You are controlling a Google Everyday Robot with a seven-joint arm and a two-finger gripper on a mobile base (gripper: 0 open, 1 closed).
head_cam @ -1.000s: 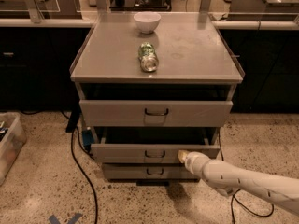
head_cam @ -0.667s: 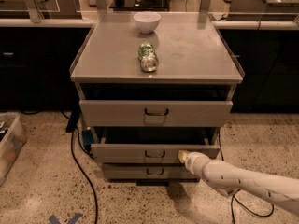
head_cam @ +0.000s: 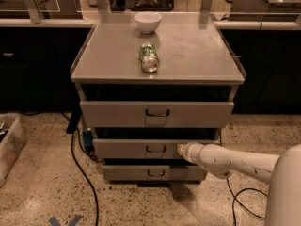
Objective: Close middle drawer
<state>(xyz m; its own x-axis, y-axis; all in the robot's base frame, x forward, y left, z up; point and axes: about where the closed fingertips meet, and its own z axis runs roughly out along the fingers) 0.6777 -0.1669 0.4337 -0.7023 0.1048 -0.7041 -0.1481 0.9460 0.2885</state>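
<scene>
The middle drawer [head_cam: 141,149] is the second of three in the grey metal cabinet. It has a low front panel and a small dark loop handle [head_cam: 155,149], and it stands out a little less than the lowest drawer [head_cam: 141,173] beneath it. My gripper [head_cam: 180,149] is at the end of the white arm that comes in from the lower right. It is against the middle drawer's front panel, just right of the handle. The taller top drawer [head_cam: 117,114] also stands out.
A white bowl [head_cam: 147,22] and a green can [head_cam: 149,58] lying on its side sit on the cabinet top [head_cam: 197,55]. Black cables [head_cam: 84,178] run over the floor to the left and right of the cabinet. A clear bin [head_cam: 8,145] stands at the far left.
The middle drawer's front has slid back toward the cabinet, and my gripper has moved forward with it. The top and lowest drawers have not moved.
</scene>
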